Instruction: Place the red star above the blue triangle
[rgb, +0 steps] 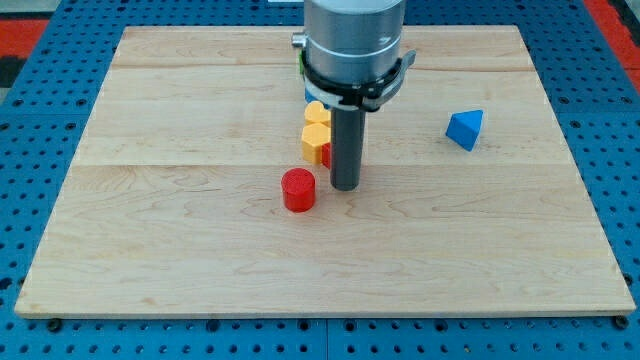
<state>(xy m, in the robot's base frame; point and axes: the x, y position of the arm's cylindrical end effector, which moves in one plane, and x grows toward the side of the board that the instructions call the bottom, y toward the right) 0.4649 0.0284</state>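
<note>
My tip (345, 187) just right of the half-hidden red block (325, 156)

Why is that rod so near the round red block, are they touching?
Apart. The camera view shows a strip of bare wood between my tip and the red cylinder, which sits just to the view's left of it.

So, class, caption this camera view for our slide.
My tip rests beside a red cylinder, hiding most of a red block; blue triangle sits right.

Grey cylinder, black collar, perhaps dark-grey rod (345, 150)
</note>
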